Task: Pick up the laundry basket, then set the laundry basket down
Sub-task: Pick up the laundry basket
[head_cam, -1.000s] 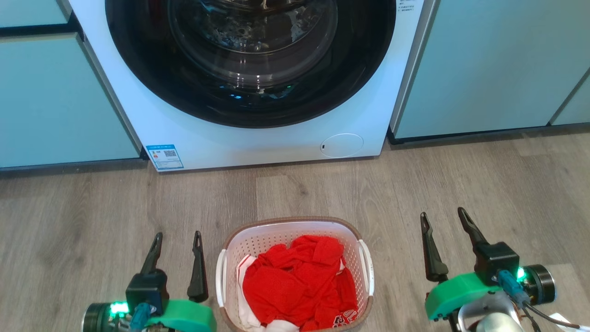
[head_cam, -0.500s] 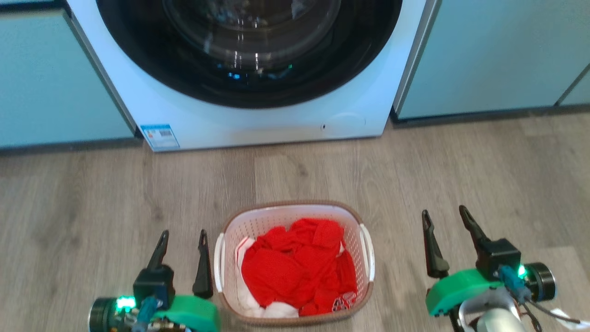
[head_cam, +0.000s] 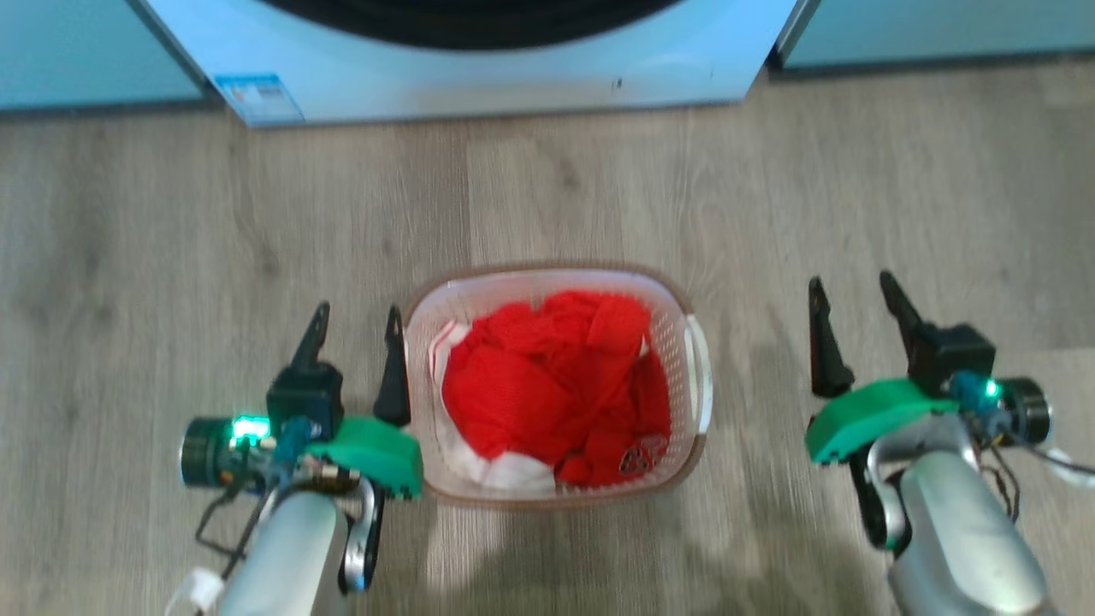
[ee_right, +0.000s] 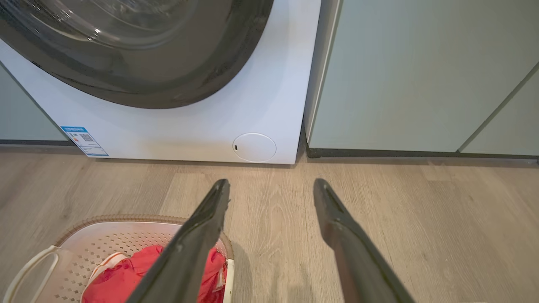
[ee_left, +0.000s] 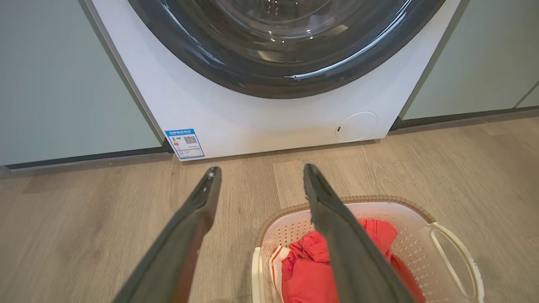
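One laundry basket (head_cam: 486, 296), red clothes (head_cam: 547, 381) inside

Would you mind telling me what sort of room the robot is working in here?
Most likely a home laundry area: a front-loading washing machine stands between pale green cabinets, and a laundry basket of red clothes sits on the wood-look floor before it.

The left gripper (ee_left: 262, 169) hangs over a wood-look floor (ee_left: 84, 219), its two dark fingers spread wide with nothing between them. One finger crosses in front of the laundry basket (ee_left: 381, 199), which holds a red garment (ee_left: 301, 273). Beyond stands a white washing machine (ee_left: 261, 122) between pale green cabinets (ee_left: 63, 84).
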Robot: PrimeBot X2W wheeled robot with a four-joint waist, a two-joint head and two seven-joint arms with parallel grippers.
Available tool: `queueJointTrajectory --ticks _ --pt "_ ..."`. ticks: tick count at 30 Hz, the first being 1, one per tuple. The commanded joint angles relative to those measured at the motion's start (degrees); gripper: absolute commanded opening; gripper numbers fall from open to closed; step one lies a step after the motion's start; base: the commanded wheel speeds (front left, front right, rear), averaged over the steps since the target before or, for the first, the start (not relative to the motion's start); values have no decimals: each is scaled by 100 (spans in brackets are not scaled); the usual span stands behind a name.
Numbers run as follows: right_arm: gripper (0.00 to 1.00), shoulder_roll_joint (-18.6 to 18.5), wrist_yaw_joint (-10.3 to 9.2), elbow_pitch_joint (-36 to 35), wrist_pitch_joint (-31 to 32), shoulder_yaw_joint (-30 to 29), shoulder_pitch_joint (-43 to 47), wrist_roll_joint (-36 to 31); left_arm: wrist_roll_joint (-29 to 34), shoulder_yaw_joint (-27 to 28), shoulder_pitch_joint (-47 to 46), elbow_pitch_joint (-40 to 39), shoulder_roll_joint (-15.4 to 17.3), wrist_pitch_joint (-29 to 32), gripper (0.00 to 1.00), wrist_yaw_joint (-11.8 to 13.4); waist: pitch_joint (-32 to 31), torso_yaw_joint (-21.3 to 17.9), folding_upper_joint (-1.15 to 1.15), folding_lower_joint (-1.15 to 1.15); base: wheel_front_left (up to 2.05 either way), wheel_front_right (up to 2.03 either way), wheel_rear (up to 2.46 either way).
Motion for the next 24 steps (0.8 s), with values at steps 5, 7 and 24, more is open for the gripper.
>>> queueJointTrajectory --ticks 5,7,24 --pt "100 -127 40 226 -74 181 -487 96 -113 -24 -597 264 7 -55 100 81 964 141 0 -2 0 0 0" --pt "100 -156 40 361 -74 245 -638 140 -175 -101 -760 424 7 -55 100 118 1154 170 0 -2 0 0 0" --pt "100 -277 40 1323 -74 750 -1227 469 -567 -709 -1510 1356 7 -55 100 277 2168 352 0 -2 0 0 0"
